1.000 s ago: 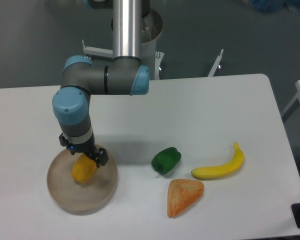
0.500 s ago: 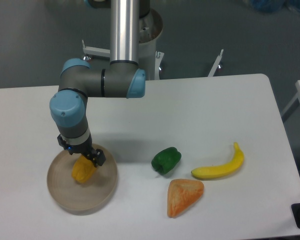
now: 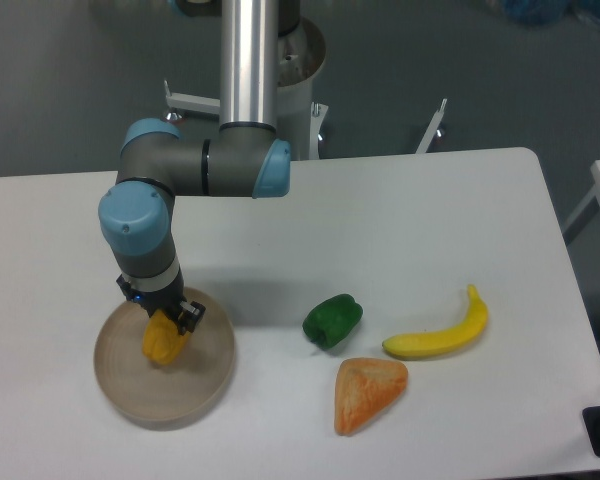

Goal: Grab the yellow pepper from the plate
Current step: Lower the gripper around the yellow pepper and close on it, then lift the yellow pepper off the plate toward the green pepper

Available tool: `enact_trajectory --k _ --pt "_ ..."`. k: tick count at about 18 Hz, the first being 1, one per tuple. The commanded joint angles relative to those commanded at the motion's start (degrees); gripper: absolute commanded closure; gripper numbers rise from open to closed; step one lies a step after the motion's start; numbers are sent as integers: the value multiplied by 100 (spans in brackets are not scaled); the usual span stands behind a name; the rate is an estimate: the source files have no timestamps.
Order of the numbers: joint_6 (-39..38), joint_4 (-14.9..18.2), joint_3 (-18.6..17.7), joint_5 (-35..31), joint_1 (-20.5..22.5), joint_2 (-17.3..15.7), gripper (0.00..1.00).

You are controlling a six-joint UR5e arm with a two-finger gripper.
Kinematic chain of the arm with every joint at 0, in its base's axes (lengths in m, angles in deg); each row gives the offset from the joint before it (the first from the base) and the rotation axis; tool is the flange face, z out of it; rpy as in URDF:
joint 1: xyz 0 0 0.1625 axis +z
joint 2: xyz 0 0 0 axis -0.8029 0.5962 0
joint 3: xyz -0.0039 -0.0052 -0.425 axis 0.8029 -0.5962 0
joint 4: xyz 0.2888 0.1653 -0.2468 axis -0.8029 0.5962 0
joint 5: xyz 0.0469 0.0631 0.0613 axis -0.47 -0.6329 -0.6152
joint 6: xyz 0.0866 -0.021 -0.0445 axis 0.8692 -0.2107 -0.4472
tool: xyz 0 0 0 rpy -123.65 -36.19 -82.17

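Reaching down over the near left part of the white table (image 3: 400,220), the arm (image 3: 195,165) stood with its gripper (image 3: 163,318) low over the plate (image 3: 120,385), and the dark fingers (image 3: 190,312) were pinching the top of the yellow pepper (image 3: 163,340). The pepper sat inside the plate, in its upper middle part, tilted a little, with its lower end close to the plate's floor; whether it touched that floor could not be told from this view. Its stem was hidden by the gripper. The plate lay near the table's front left corner, well apart from the other food. A green pepper (image 3: 332,320) lay near the middle of the front half of the table, to the right of the plate. Just beside it, toward the front edge, lay an orange wedge (image 3: 368,392) with its point turned to the front. A banana (image 3: 440,335) lay to the right of the green pepper, curving up toward the right edge, its near end close to the wedge's top without clearly touching it. Behind the table's far edge stood the arm's grey column (image 3: 248,50) on its round base. This fixed camera was the only view.
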Motion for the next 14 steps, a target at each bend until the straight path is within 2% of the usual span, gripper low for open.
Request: enact_trajectory --k 4,8,12,14 --pt "35 17 123 -9 44 -61 45" --pt "412 70 123 -26 193 -175 48" --pt "1053 105 228 -79 570 -290 48" --pt "1588 105 290 -184 921 -412 48"
